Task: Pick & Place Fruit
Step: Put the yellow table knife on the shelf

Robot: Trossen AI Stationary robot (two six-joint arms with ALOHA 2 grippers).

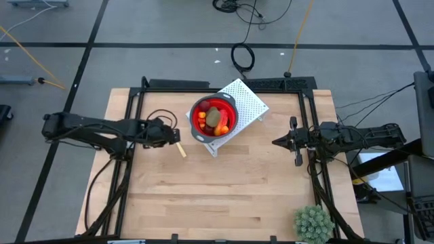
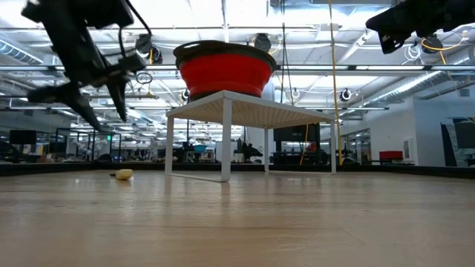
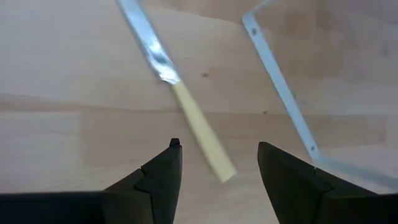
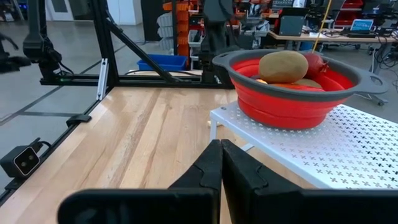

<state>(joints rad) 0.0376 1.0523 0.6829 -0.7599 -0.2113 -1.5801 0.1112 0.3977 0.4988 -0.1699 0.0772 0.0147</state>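
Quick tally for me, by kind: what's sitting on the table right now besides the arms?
Red bowl with fruit inside (pieces too crowded to count): 1
White perforated stand: 1
Cream-handled knife: 1
Spiky green plant ball: 1
Total: 4

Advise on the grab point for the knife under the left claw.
Take the knife by its cream handle, coming straight down from above. It lies flat on the wooden table, and the handle looks thicker than the thin blade. The open left claw already hovers astride the handle.
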